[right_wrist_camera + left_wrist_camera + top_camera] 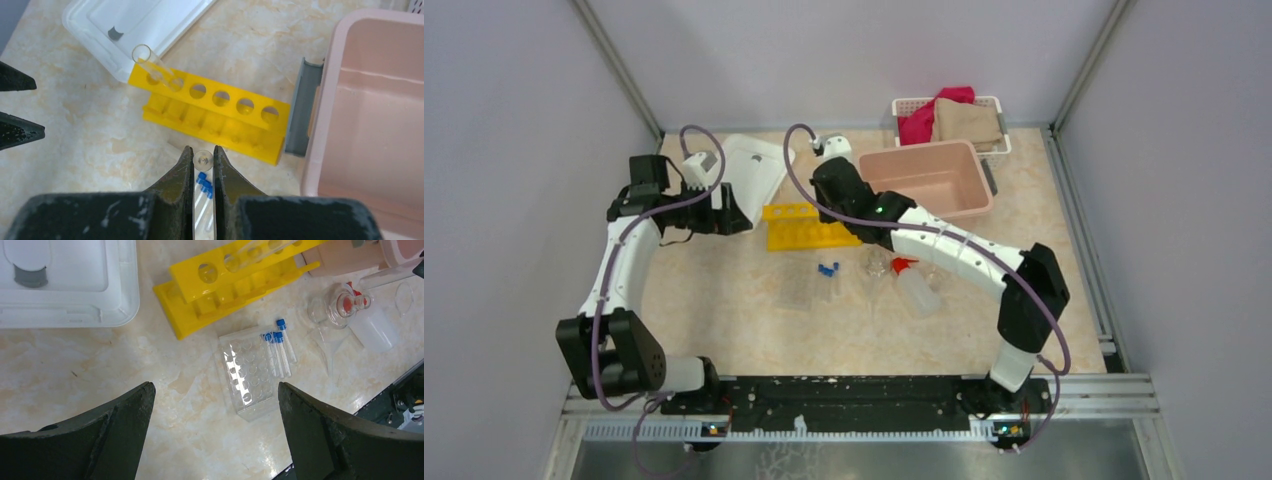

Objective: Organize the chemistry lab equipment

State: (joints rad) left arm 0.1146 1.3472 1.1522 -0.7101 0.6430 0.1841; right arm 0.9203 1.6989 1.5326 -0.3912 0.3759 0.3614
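Note:
My right gripper [203, 152] is shut on a clear open tube [203, 159], held just in front of the yellow tube rack [210, 112]; in the top view this gripper [848, 222] hangs over the rack [809, 226]. Another clear tube [152, 65] leans in the rack's second hole from the left. My left gripper [215, 387] is open and empty above bare table, left of the clear rack [250, 372]. Blue-capped tubes [280, 347] lie beside that rack. The flask [332, 310], funnel [325, 337] and squeeze bottle [372, 327] lie further right.
The white lid with a grey handle [754, 170] lies behind the yellow rack to the left. The pink tub [929, 175] stands at its right end. The white basket of cloths [949, 120] is at the back right. Grey walls enclose the table.

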